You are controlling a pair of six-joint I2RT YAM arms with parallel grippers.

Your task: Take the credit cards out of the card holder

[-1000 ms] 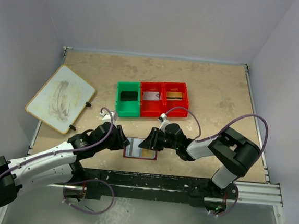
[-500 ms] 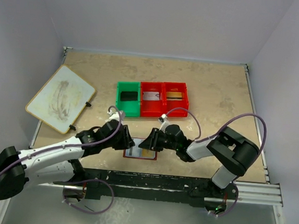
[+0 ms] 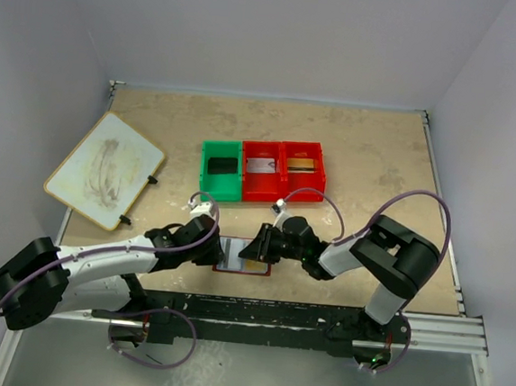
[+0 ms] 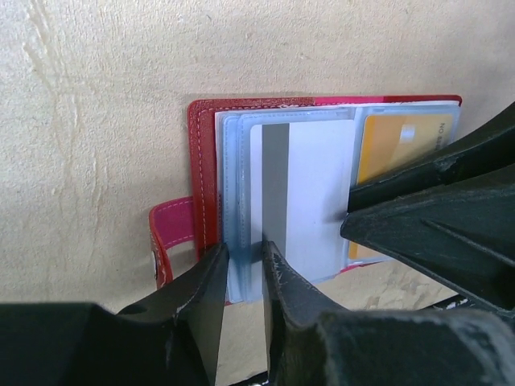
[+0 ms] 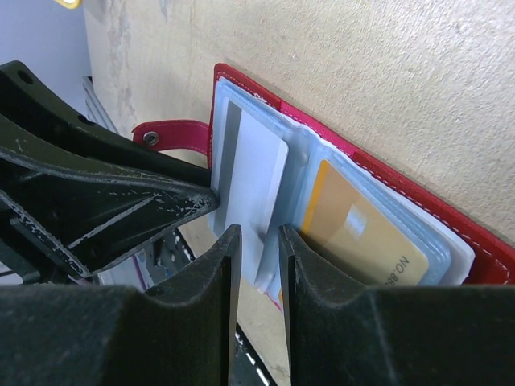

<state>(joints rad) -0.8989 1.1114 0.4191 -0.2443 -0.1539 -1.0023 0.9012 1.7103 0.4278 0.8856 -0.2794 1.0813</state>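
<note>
The dark-red card holder (image 3: 253, 268) lies open near the table's front edge, also seen in the left wrist view (image 4: 203, 161) and the right wrist view (image 5: 378, 165). Its blue-clear sleeves hold a silver-grey card (image 4: 310, 193) (image 5: 253, 173) and a gold-brown card (image 4: 394, 153) (image 5: 362, 233). My left gripper (image 3: 218, 252) (image 4: 241, 259) stands on the sleeves' left edge, jaws a narrow gap apart. My right gripper (image 3: 256, 250) (image 5: 259, 241) is at the silver-grey card's right edge, jaws narrowly apart, with the card's corner showing between them. The red tab (image 4: 173, 229) sticks out left.
A green-and-red bin tray (image 3: 240, 191) stands behind the holder, with a black card (image 3: 221, 164), a silver card (image 3: 261, 165) and a gold card (image 3: 302, 163), one in each compartment. A large white board (image 3: 105, 169) lies at the left. The table's front edge is just below the holder.
My left gripper has moved down onto the holder's left edge. My right gripper has shifted slightly down over the holder. The holder has stayed in place.
</note>
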